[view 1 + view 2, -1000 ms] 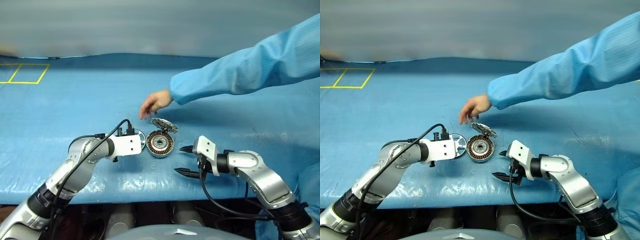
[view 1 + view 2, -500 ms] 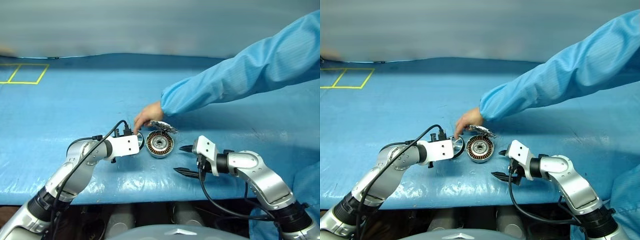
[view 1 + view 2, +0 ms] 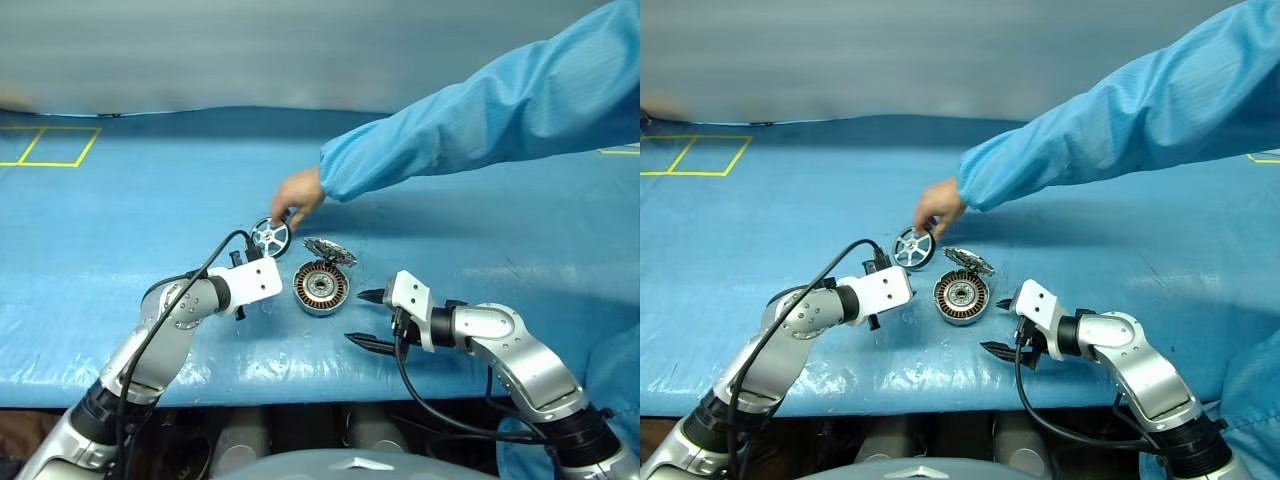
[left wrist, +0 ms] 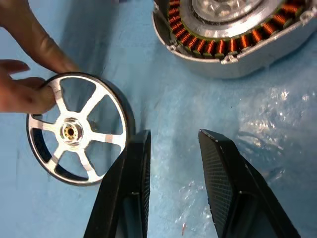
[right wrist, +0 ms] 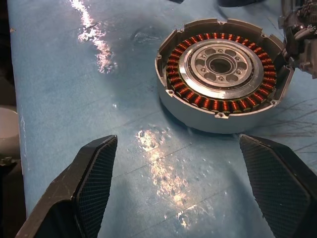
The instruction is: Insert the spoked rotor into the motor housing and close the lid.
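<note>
On the blue table, a person's hand point(image 3: 297, 192) is holding the spoked rotor point(image 3: 270, 237); both grippers, left point(image 4: 171, 163) and right point(image 5: 178, 173), are gaping empty; reaching now risks striking fingers.

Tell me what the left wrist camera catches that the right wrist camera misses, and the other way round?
Left wrist camera: a person's hand pinching a shiny spoked wheel by its rim, beside the left tool, whose two fingers stand slightly apart with nothing between them.

Right wrist camera: the whole round motor casing with its full ring of copper coils and centre hole, part of the hinged lid at its edge, and the right tool spread wide.

Both: the blue table cover and the copper-wound casing.
</note>
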Controlling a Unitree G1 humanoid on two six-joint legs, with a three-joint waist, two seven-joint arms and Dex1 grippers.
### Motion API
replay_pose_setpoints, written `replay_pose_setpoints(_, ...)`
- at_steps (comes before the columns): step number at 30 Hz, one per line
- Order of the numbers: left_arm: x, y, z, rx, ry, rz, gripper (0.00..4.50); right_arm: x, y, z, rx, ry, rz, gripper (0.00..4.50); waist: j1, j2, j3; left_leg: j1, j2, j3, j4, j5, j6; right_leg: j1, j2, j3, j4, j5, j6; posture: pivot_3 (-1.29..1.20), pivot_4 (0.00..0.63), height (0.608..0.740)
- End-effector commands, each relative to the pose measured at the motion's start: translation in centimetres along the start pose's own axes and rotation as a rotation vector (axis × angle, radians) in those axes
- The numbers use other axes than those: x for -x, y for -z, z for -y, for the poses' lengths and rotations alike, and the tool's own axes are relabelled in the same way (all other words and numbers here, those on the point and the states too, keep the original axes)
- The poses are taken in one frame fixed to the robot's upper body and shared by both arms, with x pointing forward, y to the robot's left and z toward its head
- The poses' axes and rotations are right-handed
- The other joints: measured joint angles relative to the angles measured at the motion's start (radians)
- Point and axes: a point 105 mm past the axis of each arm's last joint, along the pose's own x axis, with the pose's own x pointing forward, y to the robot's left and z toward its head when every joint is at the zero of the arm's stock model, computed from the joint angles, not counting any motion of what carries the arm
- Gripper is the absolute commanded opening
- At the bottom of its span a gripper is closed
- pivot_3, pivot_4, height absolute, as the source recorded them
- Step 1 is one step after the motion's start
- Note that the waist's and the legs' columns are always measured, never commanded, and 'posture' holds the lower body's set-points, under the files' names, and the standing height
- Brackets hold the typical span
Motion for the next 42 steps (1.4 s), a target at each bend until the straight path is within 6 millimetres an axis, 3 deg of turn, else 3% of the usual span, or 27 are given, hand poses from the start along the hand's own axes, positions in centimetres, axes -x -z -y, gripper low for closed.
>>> replay_pose_setpoints(1, 0.7, -0.1, -0.8, 0.009, -0.055, 0.014, 1.6, 0.2, -0.7, 0.2, 0.02, 0.013, 0.035, 4.14, -0.002, 0.0, 0.0, 0.0, 0.0, 0.0, 0.0, 0.0, 0.0, 0.0, 0.0, 0.0, 0.0, 0.0, 0.0, 0.0, 0.15, 0.74)
replay_pose_setpoints(12, 0.9, 1.3, 0.2, 0.168, -0.106, 0.049, 1.6, 0.6, 0.2, 1.4, 0.029, 0.078, 0.03, 4.14, 0.0, 0.0, 0.0, 0.0, 0.0, 0.001, 0.0, 0.0, 0.0, 0.0, -0.001, 0.0, 0.0, 0.0, 0.0, 0.0, 0.15, 0.74)
replay_pose_setpoints(20, 0.6, -0.4, 2.3, 0.376, -0.04, 0.293, 1.6, 2.1, 1.3, 3.2, 0.009, 0.2, 0.001, 4.14, 0.0, 0.0, 0.0, 0.0, 0.0, 0.001, 0.0, 0.0, 0.0, 0.0, -0.001, 0.0, 0.0, 0.0, 0.0, 0.0, 0.15, 0.74)
replay_pose_setpoints(23, 0.8, -0.5, 2.7, 0.491, 0.004, 0.37, 1.6, 2.9, 0.8, 3.7, 0.012, 0.218, 0.015, 4.14, 0.0, 0.0, 0.0, 0.0, 0.0, 0.001, 0.0, 0.0, 0.0, 0.0, -0.001, 0.0, 0.0, 0.0, 0.0, 0.0, 0.15, 0.74)
replay_pose_setpoints(28, 1.1, 0.7, 3.0, 0.467, -0.005, 0.364, 1.6, 3.8, -0.2, 5.1, 0.028, 0.287, 0.043, 4.14, -0.003, 0.001, 0.0, 0.001, 0.0, 0.001, 0.0, 0.0, 0.0, 0.001, 0.0, 0.001, 0.0, 0.0, 0.0, 0.0, 0.15, 0.74)
replay_pose_setpoints(42, 1.1, 0.5, 4.4, 0.548, 0.068, 0.379, 1.6, 4.5, 0.0, 8.5, 0.034, 0.436, -0.021, 4.14, -0.001, 0.001, 0.0, 0.001, 0.0, 0.001, 0.0, 0.0, 0.0, 0.0, -0.001, 0.001, 0.0, 0.0, 0.0, 0.0, 0.15, 0.74)
